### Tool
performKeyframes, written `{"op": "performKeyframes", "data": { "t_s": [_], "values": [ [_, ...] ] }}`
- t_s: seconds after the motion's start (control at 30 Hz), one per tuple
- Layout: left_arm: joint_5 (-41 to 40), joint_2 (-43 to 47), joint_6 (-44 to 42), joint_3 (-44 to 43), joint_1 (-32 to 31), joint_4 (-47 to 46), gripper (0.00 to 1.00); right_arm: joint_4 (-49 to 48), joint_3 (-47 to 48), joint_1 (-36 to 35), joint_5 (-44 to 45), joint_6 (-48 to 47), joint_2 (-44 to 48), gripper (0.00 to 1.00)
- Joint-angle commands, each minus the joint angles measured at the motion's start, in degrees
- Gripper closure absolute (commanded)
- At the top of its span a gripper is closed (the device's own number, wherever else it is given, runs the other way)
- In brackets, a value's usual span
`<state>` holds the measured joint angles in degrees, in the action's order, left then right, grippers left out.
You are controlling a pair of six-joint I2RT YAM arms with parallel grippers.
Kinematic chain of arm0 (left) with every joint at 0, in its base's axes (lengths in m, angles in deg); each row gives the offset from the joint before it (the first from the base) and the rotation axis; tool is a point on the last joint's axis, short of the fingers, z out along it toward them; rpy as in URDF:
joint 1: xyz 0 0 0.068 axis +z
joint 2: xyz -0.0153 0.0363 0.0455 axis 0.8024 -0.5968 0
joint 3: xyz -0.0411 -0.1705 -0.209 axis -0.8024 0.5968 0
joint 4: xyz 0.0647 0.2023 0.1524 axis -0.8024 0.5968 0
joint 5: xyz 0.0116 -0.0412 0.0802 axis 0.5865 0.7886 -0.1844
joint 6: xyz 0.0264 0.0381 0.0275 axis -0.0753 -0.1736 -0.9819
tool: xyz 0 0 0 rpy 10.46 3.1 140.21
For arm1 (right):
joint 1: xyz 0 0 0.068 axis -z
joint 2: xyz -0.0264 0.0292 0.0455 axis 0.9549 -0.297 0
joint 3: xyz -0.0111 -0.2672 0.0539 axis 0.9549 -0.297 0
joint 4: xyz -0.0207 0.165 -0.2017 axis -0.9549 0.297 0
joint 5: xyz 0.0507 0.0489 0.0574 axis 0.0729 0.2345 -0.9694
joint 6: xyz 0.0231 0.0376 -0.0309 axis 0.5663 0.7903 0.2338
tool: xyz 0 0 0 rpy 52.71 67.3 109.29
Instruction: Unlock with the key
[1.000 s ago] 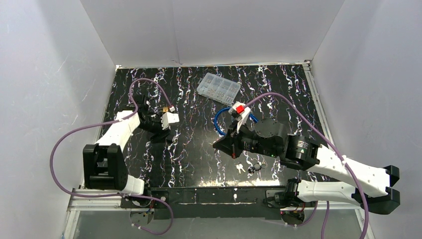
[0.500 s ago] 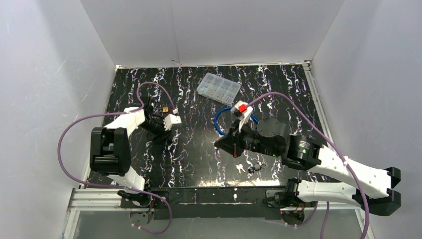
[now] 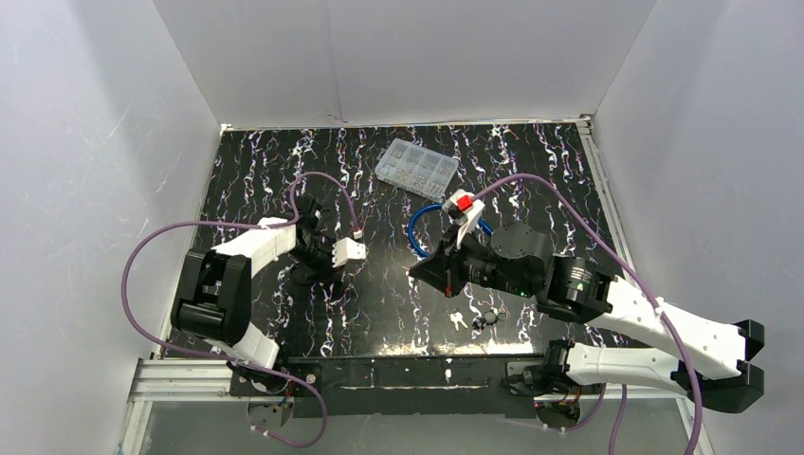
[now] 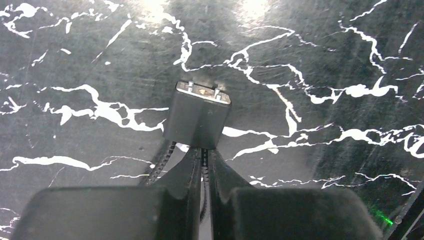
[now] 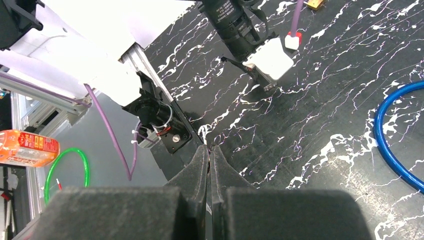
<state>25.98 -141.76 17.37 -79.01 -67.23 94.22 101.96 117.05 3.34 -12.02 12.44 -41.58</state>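
In the left wrist view a dark grey lock (image 4: 197, 117) lies on the black marbled table, its metal end face pointing away. Its ribbed cable loop runs back between my left gripper's (image 4: 202, 150) fingers, which are shut on it. From above, the left gripper (image 3: 316, 265) points down at the table's left-middle and hides the lock. My right gripper (image 5: 209, 147) is shut, with a thin pale sliver of the key showing between its tips. It hovers mid-table (image 3: 412, 270), pointing toward the left arm.
Two small silver keys (image 3: 458, 319) and a small black piece (image 3: 488, 318) lie near the front. A blue cable ring (image 3: 422, 227) lies under the right arm. A clear compartment box (image 3: 415, 168) sits at the back. A small brass object (image 5: 315, 4) lies beyond the left arm.
The left arm swung right and toward the table's middle, and its gripper went from open to shut on the lock's cable. The right arm hardly moved.
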Motion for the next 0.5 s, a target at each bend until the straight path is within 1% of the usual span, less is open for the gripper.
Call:
{"op": "performKeyframes", "data": {
  "t_s": [0.0,0.3,0.47],
  "values": [
    [2.34,1.52,1.24,2.88,-2.1,5.05,1.0,-1.91,0.6,0.21,-0.07,0.72,1.88,0.99],
    [7.45,12.4,9.82,4.84,-7.3,9.55,1.0,-1.23,-0.88,0.71,0.02,0.76,2.65,0.99],
    [8.31,15.81,13.32,5.89,-9.05,9.93,1.0,-2.01,-2.21,1.67,-0.9,1.1,2.48,0.99]
  ]
}}
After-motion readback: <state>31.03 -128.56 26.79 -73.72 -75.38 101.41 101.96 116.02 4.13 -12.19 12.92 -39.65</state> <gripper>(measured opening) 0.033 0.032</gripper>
